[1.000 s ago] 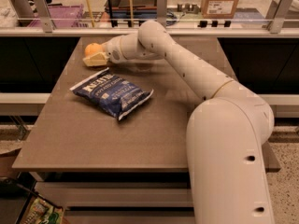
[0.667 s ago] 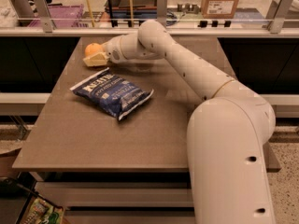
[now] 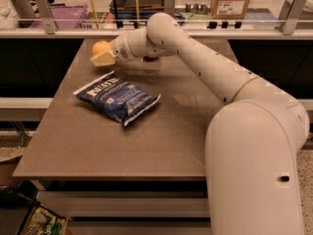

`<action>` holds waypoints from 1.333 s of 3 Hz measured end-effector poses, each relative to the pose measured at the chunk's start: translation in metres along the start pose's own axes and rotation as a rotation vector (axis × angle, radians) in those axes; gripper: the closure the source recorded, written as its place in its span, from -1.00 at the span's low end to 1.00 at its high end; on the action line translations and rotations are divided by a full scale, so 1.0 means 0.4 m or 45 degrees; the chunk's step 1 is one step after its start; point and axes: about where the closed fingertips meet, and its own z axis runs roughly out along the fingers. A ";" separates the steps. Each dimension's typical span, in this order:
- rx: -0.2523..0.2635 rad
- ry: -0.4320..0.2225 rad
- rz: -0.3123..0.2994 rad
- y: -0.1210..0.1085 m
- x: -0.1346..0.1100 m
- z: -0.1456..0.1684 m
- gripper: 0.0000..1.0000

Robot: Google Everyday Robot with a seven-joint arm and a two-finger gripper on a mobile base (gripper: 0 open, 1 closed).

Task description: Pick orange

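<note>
Reach looks done: gripper [image 3: 103, 58] is up against the orange [image 3: 99, 47] by the table's [image 3: 98, 146] far left corner, grasp looks made, lift judged just begun, blue chip bag [image 3: 117, 98] lying apart.

brown table [image 3: 98, 151] before a railed counter [image 3: 73, 32], cardboard box [image 3: 230, 1] and purple bin [image 3: 63, 16] beyond.

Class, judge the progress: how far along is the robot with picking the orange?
Done: the gripper is at the orange, at the table's far corner beyond the blue chip bag. In hand: lifting it; it looks held. Left: lifting it clear.
</note>
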 end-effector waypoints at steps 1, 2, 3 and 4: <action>0.018 -0.036 -0.020 -0.011 -0.014 -0.035 1.00; 0.010 -0.121 -0.055 -0.028 -0.031 -0.070 1.00; 0.008 -0.186 -0.114 -0.036 -0.064 -0.115 1.00; 0.017 -0.188 -0.158 -0.031 -0.100 -0.159 1.00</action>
